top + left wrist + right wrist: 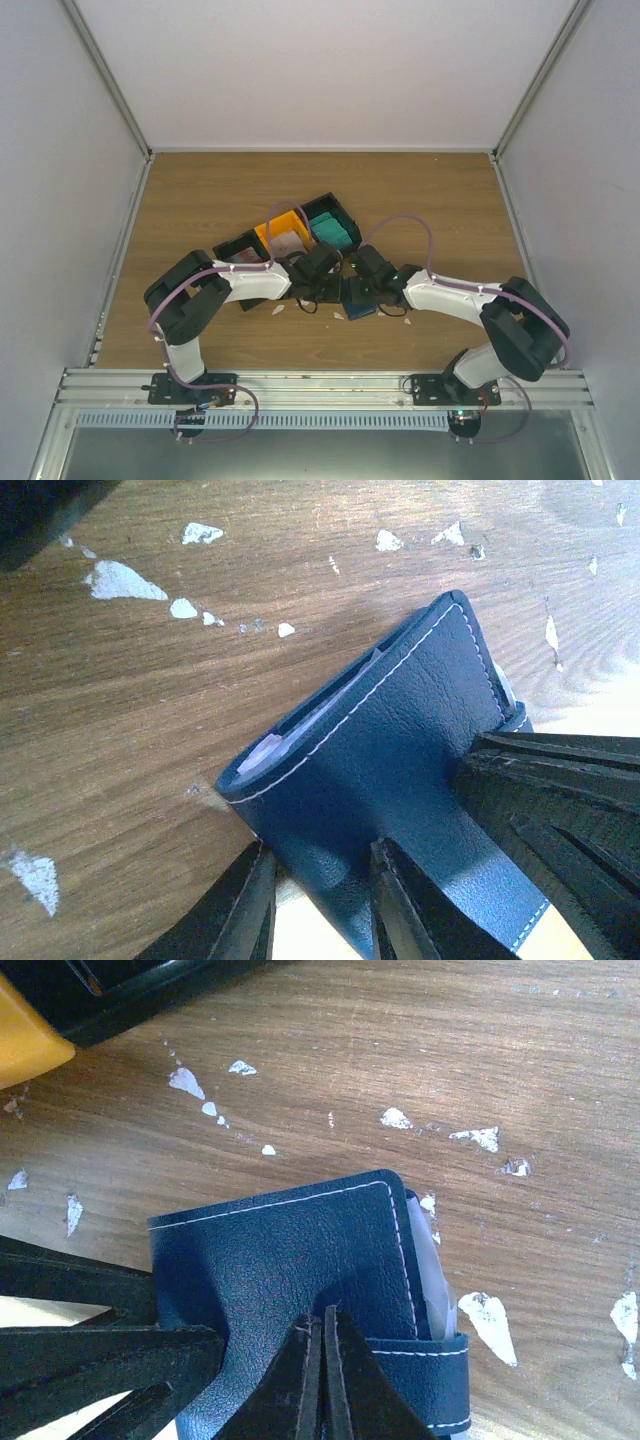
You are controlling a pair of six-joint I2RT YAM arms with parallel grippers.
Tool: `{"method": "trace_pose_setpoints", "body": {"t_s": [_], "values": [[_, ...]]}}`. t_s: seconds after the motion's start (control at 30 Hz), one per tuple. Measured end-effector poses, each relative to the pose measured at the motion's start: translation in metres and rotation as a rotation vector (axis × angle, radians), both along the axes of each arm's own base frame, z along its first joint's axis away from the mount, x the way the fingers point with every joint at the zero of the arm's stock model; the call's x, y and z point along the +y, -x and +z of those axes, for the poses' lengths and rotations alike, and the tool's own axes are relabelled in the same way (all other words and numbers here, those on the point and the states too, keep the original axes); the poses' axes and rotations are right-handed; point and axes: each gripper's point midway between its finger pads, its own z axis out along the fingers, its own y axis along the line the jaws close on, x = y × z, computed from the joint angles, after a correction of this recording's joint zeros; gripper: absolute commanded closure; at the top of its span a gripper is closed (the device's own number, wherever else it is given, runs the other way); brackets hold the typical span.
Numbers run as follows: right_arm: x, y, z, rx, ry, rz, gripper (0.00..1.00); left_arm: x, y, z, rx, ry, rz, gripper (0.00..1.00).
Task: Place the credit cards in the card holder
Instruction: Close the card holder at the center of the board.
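right tool clamps card holder, its corner inside left tool.

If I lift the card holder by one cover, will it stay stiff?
Probably floppy: the card holder looks like soft stitched leather, gaping along its edge. The pale card showing inside may slide out if tipped.

1. The card holder, navy blue with white stitching, is folded and tilted. Its lower edge sits between the left fingers, and its cover is pinched by the closed right fingers.
2. A pale credit card peeks from the holder's edge farthest from the left fingers.
3. Teal items and pinkish items in bins lie just beyond both pairs of fingers.
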Motion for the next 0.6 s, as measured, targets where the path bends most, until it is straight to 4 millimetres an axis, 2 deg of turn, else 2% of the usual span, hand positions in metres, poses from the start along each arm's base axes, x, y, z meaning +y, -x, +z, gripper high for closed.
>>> {"method": "trace_pose_setpoints", "body": {"t_s": [0.6], "values": [[-0.003, 0.017, 0.004, 0.037, -0.066, -0.042, 0.99, -0.004, 0.0, 0.0, 0.005, 0.018, -0.011, 0.71]]}}
